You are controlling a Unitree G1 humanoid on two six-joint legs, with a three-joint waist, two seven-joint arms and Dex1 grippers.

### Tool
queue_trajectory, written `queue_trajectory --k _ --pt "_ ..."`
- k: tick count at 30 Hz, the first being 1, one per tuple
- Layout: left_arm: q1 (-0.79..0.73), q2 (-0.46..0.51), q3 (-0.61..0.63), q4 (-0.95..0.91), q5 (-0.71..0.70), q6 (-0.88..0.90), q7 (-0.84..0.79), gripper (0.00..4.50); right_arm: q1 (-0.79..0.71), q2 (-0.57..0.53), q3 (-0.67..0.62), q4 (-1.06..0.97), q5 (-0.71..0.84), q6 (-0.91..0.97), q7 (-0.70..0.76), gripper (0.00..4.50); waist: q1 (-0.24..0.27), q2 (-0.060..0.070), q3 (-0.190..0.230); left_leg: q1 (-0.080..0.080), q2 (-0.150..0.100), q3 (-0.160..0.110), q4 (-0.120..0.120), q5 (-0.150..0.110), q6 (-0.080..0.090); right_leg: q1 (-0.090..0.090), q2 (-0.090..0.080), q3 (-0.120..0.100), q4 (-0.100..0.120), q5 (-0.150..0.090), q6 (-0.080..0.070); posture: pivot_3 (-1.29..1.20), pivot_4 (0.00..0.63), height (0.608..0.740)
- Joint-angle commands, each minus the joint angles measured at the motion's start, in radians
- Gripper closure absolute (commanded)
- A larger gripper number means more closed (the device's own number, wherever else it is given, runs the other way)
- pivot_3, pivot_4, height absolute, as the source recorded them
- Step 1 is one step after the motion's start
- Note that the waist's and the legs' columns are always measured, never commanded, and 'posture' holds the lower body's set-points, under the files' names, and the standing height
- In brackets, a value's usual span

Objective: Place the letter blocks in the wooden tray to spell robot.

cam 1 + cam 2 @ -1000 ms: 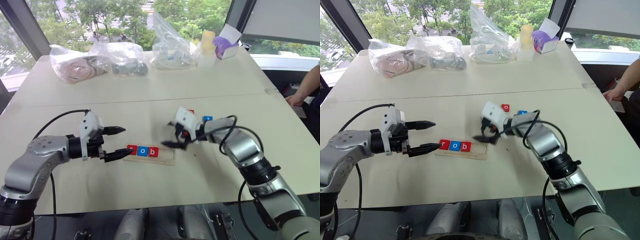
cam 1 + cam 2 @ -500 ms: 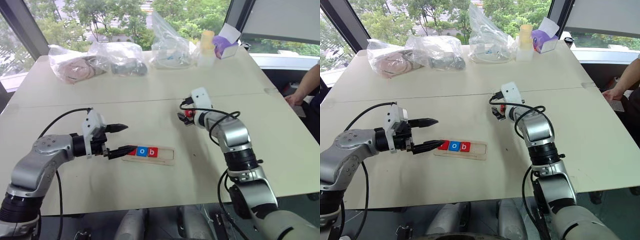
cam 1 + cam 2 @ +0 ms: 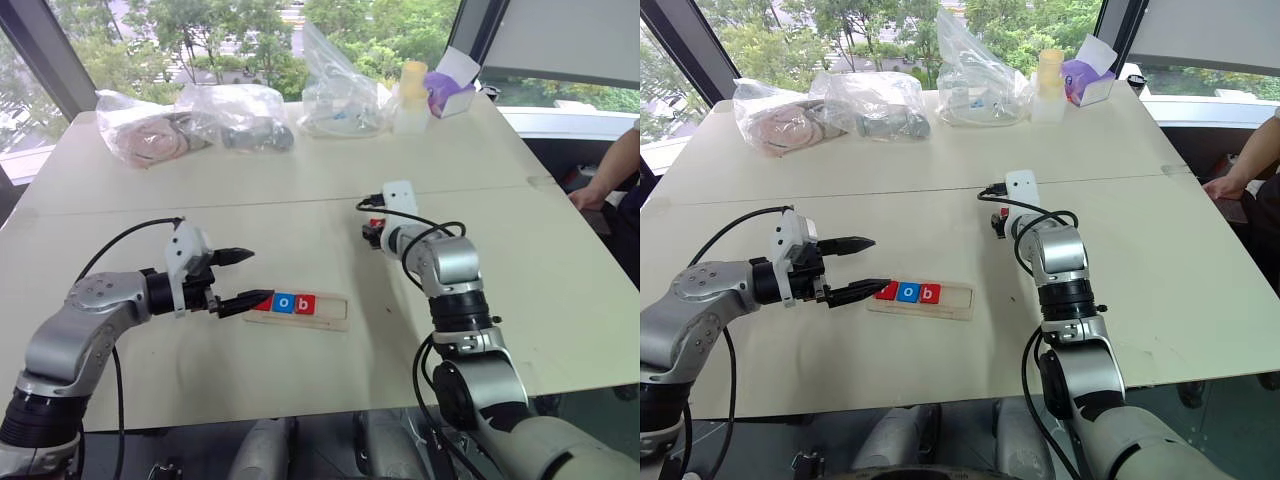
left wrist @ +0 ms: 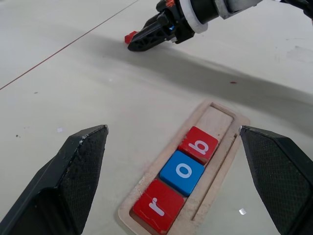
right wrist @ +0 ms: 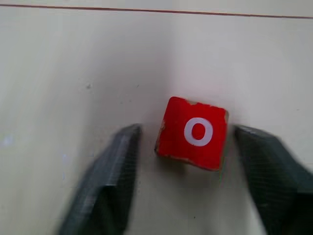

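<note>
The wooden tray (image 4: pixel 230 120) lies on the table, with letter blocks r (image 4: pixel 156 208), o (image 4: pixel 183 171) and b (image 4: pixel 198 145) filling its left part. The slot beyond the b is bare. My left gripper (image 3: pixel 255 277) hovers open at the tray's left end, one fingertip over the r block. A loose red o block (image 5: pixel 193 133) lies flat on the table farther back, to the right. My right gripper (image 3: pixel 371 234) is lowered over it, one finger on each side. Narrow gaps remain between the fingers (image 5: pixel 117 166) and the block.
Plastic bags (image 3: pixel 150 125) (image 3: pixel 340 95), a yellow-capped bottle (image 3: pixel 413 95) and a purple box (image 3: pixel 452 90) line the table's far side. A person's arm (image 3: pixel 610 175) rests at the right edge. A seam (image 3: pixel 300 205) crosses the table behind the tray.
My right gripper swung from near the tray's right end back to the red o block, rolled, and now straddles it. The left gripper stayed where it was.
</note>
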State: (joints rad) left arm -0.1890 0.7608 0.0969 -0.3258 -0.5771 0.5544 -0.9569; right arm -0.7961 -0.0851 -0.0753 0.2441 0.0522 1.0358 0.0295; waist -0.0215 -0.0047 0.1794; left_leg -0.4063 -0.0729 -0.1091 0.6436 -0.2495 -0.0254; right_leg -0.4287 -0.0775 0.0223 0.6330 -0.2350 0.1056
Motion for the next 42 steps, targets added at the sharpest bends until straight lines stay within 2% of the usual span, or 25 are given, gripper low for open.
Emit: queue_trajectory --k 1,4,8,11,16,20,22,23,24,27,28,30,32,34,35,36,38,40,42 --pt "0.002 -0.004 0.01 -0.029 0.005 -0.024 0.005 0.0 -0.019 0.023 0.014 -0.015 0.002 0.009 -0.011 3.36 -0.001 0.0 0.0 0.0 0.0 0.0 0.0 0.0 0.0 0.0 0.0 0.0 0.0 0.0 0.0 0.0 0.15 0.74" --pt "0.002 -0.009 0.007 -0.028 0.008 -0.027 0.009 0.0 -0.003 0.015 0.038 -0.057 0.007 0.058 0.006 3.36 -0.001 0.0 0.0 0.0 0.0 0.0 0.0 0.0 0.0 0.0 0.0 0.0 0.0 0.0 0.0 0.0 0.15 0.74" --pt "0.006 -0.02 0.003 -0.033 0.008 -0.029 0.015 0.0 0.124 -0.107 0.066 -0.41 0.095 0.357 0.118 3.36 0.01 0.001 0.0 -0.001 0.0 0.0 0.0 0.0 0.0 0.0 0.0 0.0 0.0 0.0 0.0 0.0 0.15 0.74" --pt "0.011 -0.026 -0.004 -0.03 0.01 -0.036 0.013 0.0 0.24 -0.188 0.024 -0.652 0.2 0.56 0.183 3.36 0.013 0.0 0.0 -0.002 -0.001 -0.002 0.0 0.0 0.001 0.0 -0.002 -0.001 -0.001 0.0 0.0 0.0 0.15 0.74" --pt "0.011 -0.035 -0.021 -0.019 0.015 -0.047 -0.001 0.0 0.441 -0.28 -0.047 -0.878 0.402 0.579 0.179 3.36 0.005 0.001 0.0 0.0 0.0 -0.001 0.0 -0.001 0.001 0.002 -0.001 -0.002 -0.002 0.0 0.0 0.0 0.15 0.74" --pt "-0.013 -0.04 -0.037 0.009 0.024 -0.058 -0.016 0.0 0.514 -0.311 -0.107 -0.957 0.565 0.579 0.102 3.36 0.004 0.001 0.0 0.0 0.001 -0.001 0.0 -0.001 0.001 0.002 -0.001 -0.001 -0.001 0.0 0.0 0.0 0.15 0.74" --pt "-0.027 -0.042 -0.046 0.023 0.03 -0.064 -0.024 0.0 0.529 -0.318 -0.129 -0.96 0.647 0.579 0.048 2.35 0.005 0.001 0.0 0.0 0.001 -0.001 0.001 -0.001 0.001 0.002 -0.001 -0.001 -0.001 0.0 0.0 0.0 0.15 0.74" --pt "-0.037 -0.043 -0.049 0.032 0.033 -0.067 -0.027 0.0 0.533 -0.323 -0.139 -0.958 0.689 0.579 0.023 2.15 0.006 0.001 0.0 0.0 0.001 -0.001 0.001 -0.001 0.001 0.002 -0.001 -0.001 -0.001 0.0 0.0 0.0 0.15 0.74" --pt "-0.046 -0.045 -0.052 0.041 0.036 -0.07 -0.03 0.0 0.534 -0.329 -0.149 -0.953 0.732 0.579 -0.003 1.73 0.007 0.001 0.0 0.0 0.001 -0.001 0.002 -0.001 0.001 0.003 0.0 -0.001 -0.001 0.0 0.0 0.0 0.15 0.74" --pt "-0.066 -0.045 -0.055 0.057 0.042 -0.076 -0.039 0.0 0.517 -0.387 -0.163 -0.925 0.865 0.579 -0.057 0.17 0.008 0.001 0.0 0.0 0.0 0.0 0.002 -0.001 0.001 0.003 -0.001 -0.001 -0.002 0.0 0.0 0.0 0.15 0.74" --pt "-0.07 -0.045 -0.056 0.062 0.044 -0.078 -0.041 0.0 0.503 -0.425 -0.163 -0.909 0.908 0.579 -0.062 0.08 0.008 0.001 0.0 0.0 0.0 0.0 0.002 -0.001 0.001 0.003 -0.001 -0.001 -0.002 0.0 0.0 0.0 0.15 0.74" --pt "-0.075 -0.045 -0.057 0.066 0.046 -0.082 -0.044 0.0 0.422 -0.577 -0.139 -0.881 0.959 0.579 0.053 0.08 0.008 0.002 0.0 0.0 0.0 0.001 0.002 -0.001 0.002 0.003 -0.001 -0.001 -0.002 -0.001 0.0 0.0 0.15 0.74" --pt "-0.08 -0.046 -0.058 0.069 0.049 -0.083 -0.046 0.0 0.356 -0.671 -0.121 -0.86 0.983 0.579 0.162 0.08 0.005 0.002 0.001 0.0 0.0 0.001 0.003 -0.001 0.002 0.003 -0.001 -0.001 -0.002 -0.001 0.0 0.0 0.15 0.74" --pt "-0.086 -0.047 -0.059 0.074 0.051 -0.084 -0.047 0.0 0.337 -0.77 -0.063 -0.858 0.932 0.459 0.283 0.08 0.007 0.001 0.001 0.0 0.001 0.001 0.003 -0.001 0.002 0.003 -0.001 -0.001 -0.002 -0.001 0.0 0.0 0.15 0.74" --pt "-0.088 -0.049 -0.06 0.075 0.051 -0.085 -0.046 0.0 0.348 -0.839 -0.011 -0.857 0.86 0.331 0.38 0.08 0.008 0.0 0.0 0.0 0.001 0.0 0.002 -0.001 0.002 0.003 0.0 -0.003 -0.003 -0.001 0.0 0.0 0.15 0.74" --pt "-0.092 -0.053 -0.06 0.073 0.05 -0.083 -0.04 0.0 0.385 -0.922 0.059 -0.817 0.737 0.103 0.565 0.08 0.009 0.001 0.0 0.0 0.002 -0.001 0.002 -0.001 0.002 0.004 0.0 -0.004 -0.003 -0.001 0.001 0.0 0.15 0.74" --pt "-0.098 -0.057 -0.06 0.072 0.052 -0.084 -0.035 0.0 0.438 -1.021 0.152 -0.726 0.609 -0.167 0.842 0.08 0.01 0.0 0.001 -0.001 0.0 0.0 0.002 -0.001 0.003 0.004 -0.001 -0.005 -0.003 -0.002 0.003 0.0 0.15 0.74" --pt "-0.095 -0.057 -0.056 0.067 0.052 -0.084 -0.031 0.0 0.451 -1.029 0.228 -0.607 0.491 -0.405 0.994 0.08 0.007 -0.001 0.001 -0.001 0.0 0.002 0.003 -0.002 0.004 0.005 -0.002 -0.004 -0.005 -0.003 0.004 0.0 0.15 0.74" --pt "-0.092 -0.056 -0.054 0.063 0.052 -0.084 -0.029 0.0 0.441 -1.008 0.275 -0.512 0.402 -0.56 1.074 0.08 0.002 0.0 0.001 -0.001 -0.001 0.003 0.004 -0.002 0.005 0.005 -0.002 -0.002 -0.005 -0.002 0.005 0.0 0.15 0.74"
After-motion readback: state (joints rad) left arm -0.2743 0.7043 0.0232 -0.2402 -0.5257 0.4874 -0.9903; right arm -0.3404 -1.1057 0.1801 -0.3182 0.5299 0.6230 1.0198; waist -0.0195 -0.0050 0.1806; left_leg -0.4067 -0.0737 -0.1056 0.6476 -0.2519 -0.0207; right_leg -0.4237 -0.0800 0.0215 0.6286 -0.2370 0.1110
